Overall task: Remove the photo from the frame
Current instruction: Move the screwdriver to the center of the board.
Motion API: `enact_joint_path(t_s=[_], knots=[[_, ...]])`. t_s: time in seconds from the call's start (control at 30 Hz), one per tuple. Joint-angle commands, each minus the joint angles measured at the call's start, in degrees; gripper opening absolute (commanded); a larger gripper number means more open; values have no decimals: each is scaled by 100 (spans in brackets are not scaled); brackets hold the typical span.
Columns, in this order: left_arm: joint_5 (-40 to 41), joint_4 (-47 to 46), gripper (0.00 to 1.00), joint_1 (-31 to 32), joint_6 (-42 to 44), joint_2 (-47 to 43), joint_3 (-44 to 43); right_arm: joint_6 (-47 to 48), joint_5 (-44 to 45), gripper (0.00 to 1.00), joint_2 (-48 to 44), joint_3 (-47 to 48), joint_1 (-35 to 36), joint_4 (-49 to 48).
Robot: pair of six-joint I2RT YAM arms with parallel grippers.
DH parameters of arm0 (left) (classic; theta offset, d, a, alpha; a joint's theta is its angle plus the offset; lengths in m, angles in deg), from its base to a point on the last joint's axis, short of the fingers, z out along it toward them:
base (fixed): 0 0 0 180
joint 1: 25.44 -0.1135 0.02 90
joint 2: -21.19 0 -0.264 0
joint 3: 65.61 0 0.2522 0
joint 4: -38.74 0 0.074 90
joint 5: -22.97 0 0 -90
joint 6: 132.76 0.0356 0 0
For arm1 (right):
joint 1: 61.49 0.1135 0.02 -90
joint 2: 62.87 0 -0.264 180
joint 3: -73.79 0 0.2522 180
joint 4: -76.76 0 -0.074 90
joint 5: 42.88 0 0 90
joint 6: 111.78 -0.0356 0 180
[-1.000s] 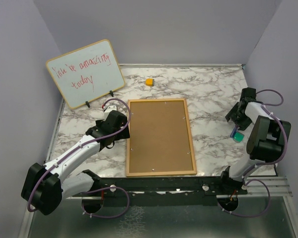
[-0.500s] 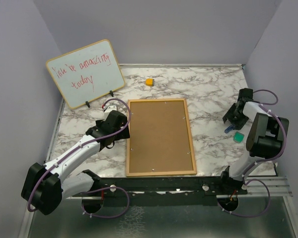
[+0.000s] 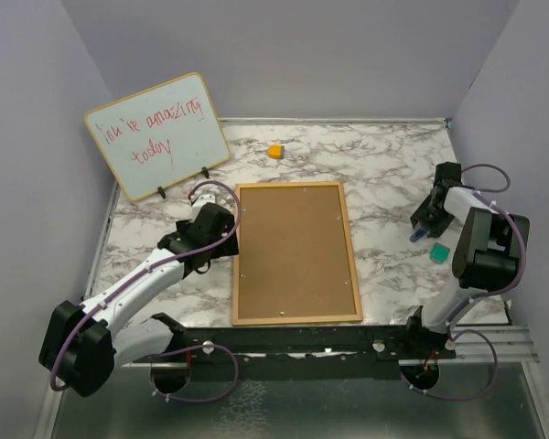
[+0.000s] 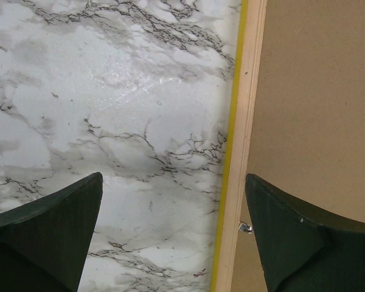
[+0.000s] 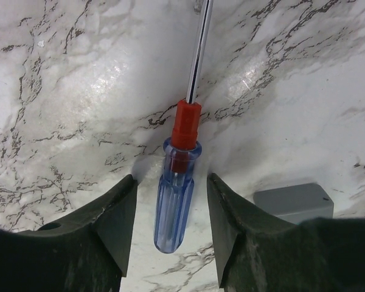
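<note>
**Robotics laboratory test cell.** Plain lavender partition walls (image 3: pixel 293 55) close in a marble-patterned desk (image 3: pixel 384 174) on three sides. A left arm (image 3: pixel 137 288) and a right arm (image 3: pixel 480 256), both trailing looped cables, are bolted to a metal rail (image 3: pixel 302 347) along the desk's near edge. Staged props lie about the desk. A whiteboard (image 3: pixel 157 135) with red handwriting is propped behind the left tool (image 3: pixel 227 240). The frame (image 3: pixel 293 251) lies back-up with its long edge under that tool. A screwdriver (image 5: pixel 184 131) lies between the fingers of the right tool (image 5: pixel 170 182), with a teal block (image 3: pixel 440 252) just beside it.
</note>
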Motion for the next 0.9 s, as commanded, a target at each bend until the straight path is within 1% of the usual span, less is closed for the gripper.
enact_joint_path(t_s=[0.0,0.07,0.13,0.17,0.27,0.33,0.4,0.43,0.6,0.67,0.73,0.87], knots=[[215,167,99,-6,122,-167,-208,52,-45,47,247,-80,20,-41],[176,164,99,-6,104,-241,-196,87,-120,44,232,-102,21,-59],[223,163,99,-10,103,-339,-187,201,-432,37,227,-114,33,-91],[245,155,99,-7,103,-375,-180,229,-550,36,232,-119,88,-117],[276,156,99,-6,94,-456,-172,240,-396,34,284,-102,364,-47],[276,156,99,-6,86,-502,-174,252,-367,30,383,-70,527,39],[280,154,99,-6,72,-545,-164,274,-281,20,411,-108,682,54],[283,153,99,-6,68,-576,-158,300,-272,17,397,-139,753,42],[269,135,99,-6,47,-616,-145,449,-308,16,297,-293,1327,104],[259,138,99,-6,-2,-610,-143,337,-496,16,249,-402,1697,174],[223,142,99,-6,-28,-591,-154,201,-491,17,154,-608,1968,138],[223,187,99,3,-80,-618,-170,123,-438,18,-75,-935,2114,169]])
